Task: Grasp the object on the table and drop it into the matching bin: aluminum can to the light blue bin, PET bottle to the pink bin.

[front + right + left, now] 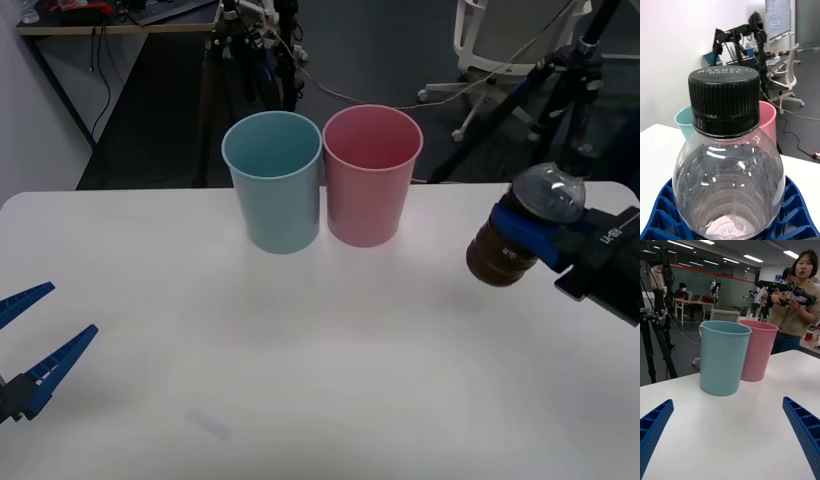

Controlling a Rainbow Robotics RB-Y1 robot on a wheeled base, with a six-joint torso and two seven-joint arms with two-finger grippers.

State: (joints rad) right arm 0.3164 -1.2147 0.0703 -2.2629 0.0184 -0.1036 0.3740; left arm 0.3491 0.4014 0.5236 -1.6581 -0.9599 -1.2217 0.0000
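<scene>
My right gripper (530, 236) is shut on the PET bottle (512, 240) and holds it in the air over the table's (300, 360) right side, to the right of the pink bin (371, 180). A dark brown label wraps the bottle's lower end; its upper part is clear. In the right wrist view the bottle (728, 176), with its black ribbed cap, sits between the blue fingers (662, 213), and the pink bin (769, 118) and light blue bin (682, 123) stand beyond it. The light blue bin (274, 185) touches the pink bin's left side. My left gripper (70, 310) rests open at the front left.
Both bins stand upright near the table's far edge, seen close in the left wrist view as the light blue bin (722, 358) and the pink bin (760, 348). Tripods (235, 60) and an office chair (505, 40) stand on the floor behind the table.
</scene>
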